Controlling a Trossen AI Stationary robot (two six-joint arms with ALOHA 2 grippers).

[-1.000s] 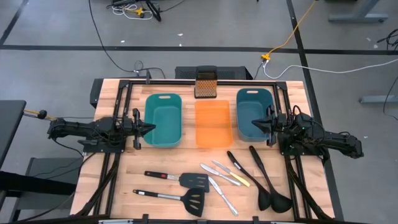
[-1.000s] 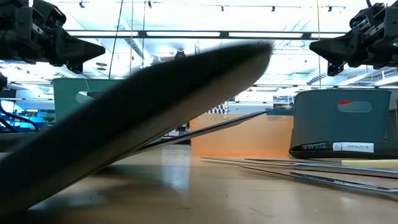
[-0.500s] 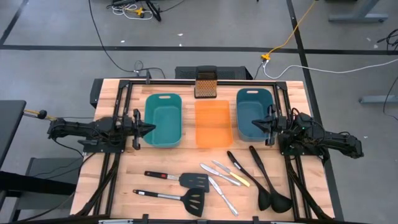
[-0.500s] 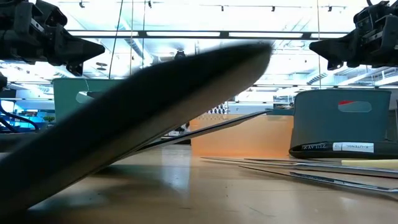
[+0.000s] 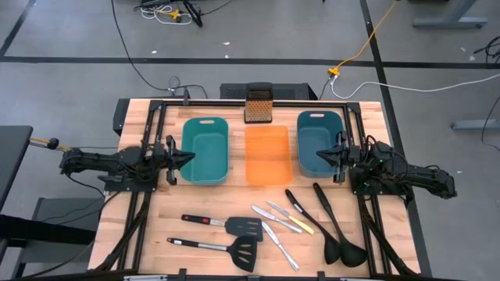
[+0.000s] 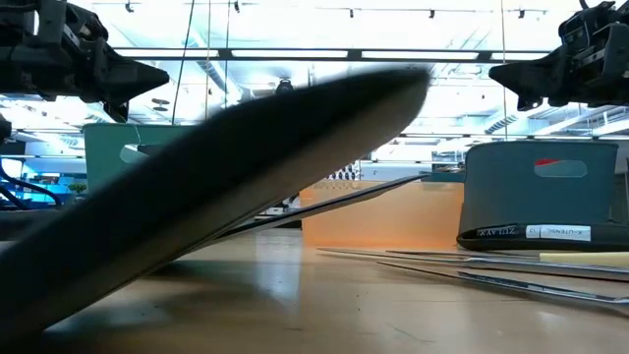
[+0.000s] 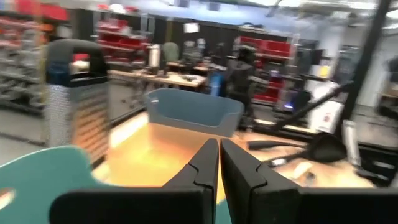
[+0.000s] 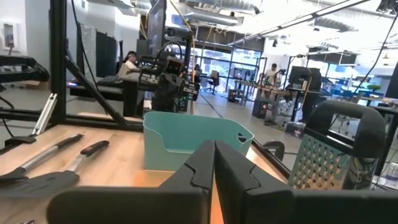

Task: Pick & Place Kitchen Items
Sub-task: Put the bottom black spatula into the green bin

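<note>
Near the table's front lie two black spatulas, one slotted and one solid, several slim silver knives [image 5: 277, 226], one yellow-handled knife [image 5: 301, 216] and two black ladles [image 5: 337, 228], all flat on the wood. My left gripper [image 5: 191, 158] [image 7: 219, 146] hovers shut at the left edge of the left teal bin [image 5: 205, 150], pointing level toward the table's right. My right gripper [image 5: 316, 156] [image 8: 214, 149] hovers shut over the right rim of the right teal bin [image 5: 320, 140], pointing level toward the table's left. Neither holds anything.
An orange bin [image 5: 267, 154] stands between the two teal bins, and an upright metal box grater [image 5: 258, 105] stands behind it at the far edge. A black frame [image 5: 160, 140] rims the table. In the low view a dark utensil [image 6: 246, 177] lies close before the camera.
Both grippers have rolled a little about the line they point along, staying in place and staying shut. Nothing on the table has moved.
</note>
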